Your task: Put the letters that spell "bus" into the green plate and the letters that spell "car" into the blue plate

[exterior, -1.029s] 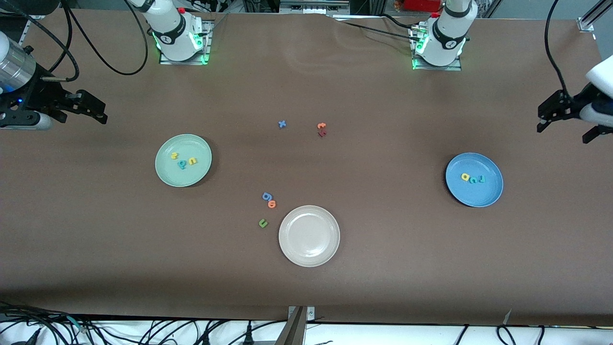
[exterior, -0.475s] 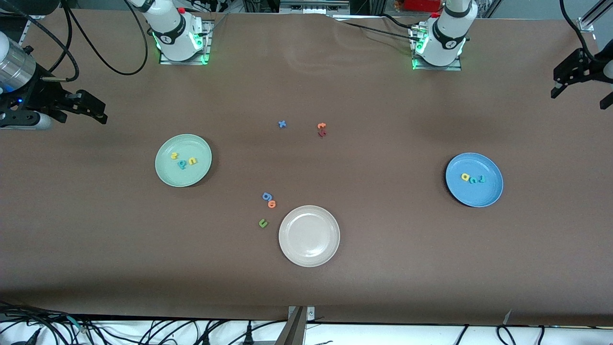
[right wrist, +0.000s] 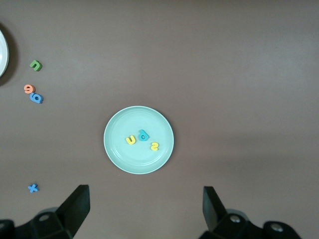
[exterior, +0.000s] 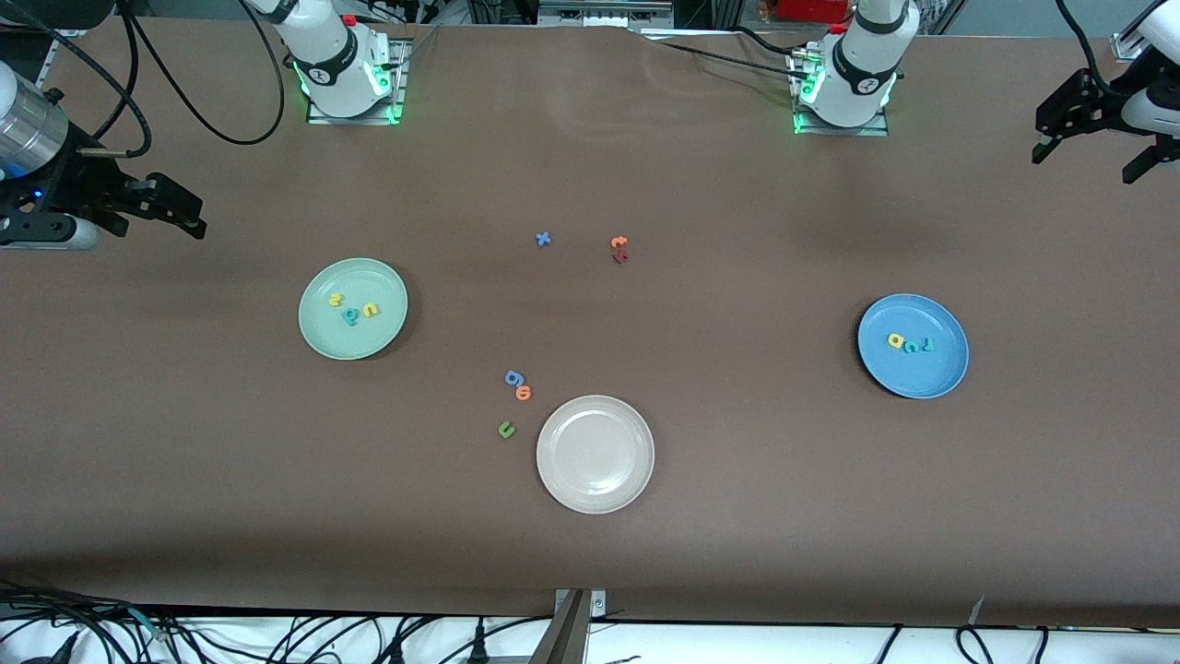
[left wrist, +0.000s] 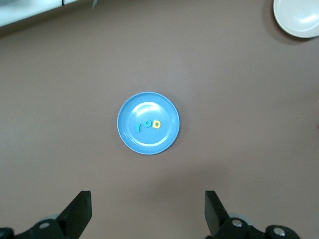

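The green plate (exterior: pixel 323 337) (right wrist: pixel 139 162) toward the right arm's end holds a yellow "s" (exterior: pixel 336 299), a teal "b" (exterior: pixel 351 316) and a yellow "u" (exterior: pixel 370 310). In the blue plate (exterior: pixel 922 378) (left wrist: pixel 149 144) toward the left arm's end lie a yellow "a" (exterior: pixel 895 340), a teal "c" (exterior: pixel 911 347) and a teal "r" (exterior: pixel 926 344). My right gripper (exterior: pixel 189 214) (right wrist: pixel 144 191) hangs open and empty over the table's end beside the green plate. High over the other end, my left gripper (exterior: pixel 1085 161) (left wrist: pixel 147 199) is also open and empty.
An empty beige-white plate (exterior: pixel 595 454) sits mid-table, nearer the front camera. Beside it lie a blue "g" (exterior: pixel 513 377), an orange "e" (exterior: pixel 524 394) and a dark green "u" (exterior: pixel 506 429). Farther off are a blue "x" (exterior: pixel 543 239), an orange "t" (exterior: pixel 619 243) and a dark red letter (exterior: pixel 620 257).
My left gripper has risen and drawn back from the blue plate toward the table's corner. The right arm and all letters have stayed put.
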Motion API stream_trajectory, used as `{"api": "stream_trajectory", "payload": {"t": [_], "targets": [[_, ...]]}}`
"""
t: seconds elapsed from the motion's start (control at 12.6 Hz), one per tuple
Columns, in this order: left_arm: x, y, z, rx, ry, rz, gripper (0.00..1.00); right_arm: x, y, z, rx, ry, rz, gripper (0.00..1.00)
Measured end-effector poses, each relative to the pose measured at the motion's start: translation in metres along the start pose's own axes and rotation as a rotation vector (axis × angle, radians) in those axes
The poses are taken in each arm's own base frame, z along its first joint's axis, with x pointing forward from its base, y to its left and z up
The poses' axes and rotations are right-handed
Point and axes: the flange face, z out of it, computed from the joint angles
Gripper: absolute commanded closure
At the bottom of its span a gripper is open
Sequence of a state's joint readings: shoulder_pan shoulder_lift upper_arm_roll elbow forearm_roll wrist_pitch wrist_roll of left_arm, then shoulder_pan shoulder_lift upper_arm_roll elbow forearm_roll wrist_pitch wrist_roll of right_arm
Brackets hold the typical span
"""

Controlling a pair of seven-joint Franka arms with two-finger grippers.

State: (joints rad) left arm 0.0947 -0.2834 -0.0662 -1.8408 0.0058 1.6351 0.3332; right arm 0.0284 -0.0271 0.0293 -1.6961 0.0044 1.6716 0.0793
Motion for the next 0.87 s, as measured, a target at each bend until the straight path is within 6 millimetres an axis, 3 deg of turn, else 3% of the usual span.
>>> {"api": "stream_trajectory", "payload": {"t": [0.24, 0.47, 0.87], "targets": [[0.002, 0.010, -0.006, -0.002, -0.013, 0.018, 0.00, 0.000, 0.000, 0.000, 0.000, 0.000, 0.000, 0.00], [0.016, 0.037, -0.001, -0.005, -0.051, 0.066, 0.00, 0.000, 0.000, 0.000, 0.000, 0.000, 0.000, 0.00], [0.019, 0.028, -0.003, -0.019, -0.077, 0.055, 0.00, 0.000, 0.000, 0.000, 0.000, 0.000, 0.000, 0.00]]}}
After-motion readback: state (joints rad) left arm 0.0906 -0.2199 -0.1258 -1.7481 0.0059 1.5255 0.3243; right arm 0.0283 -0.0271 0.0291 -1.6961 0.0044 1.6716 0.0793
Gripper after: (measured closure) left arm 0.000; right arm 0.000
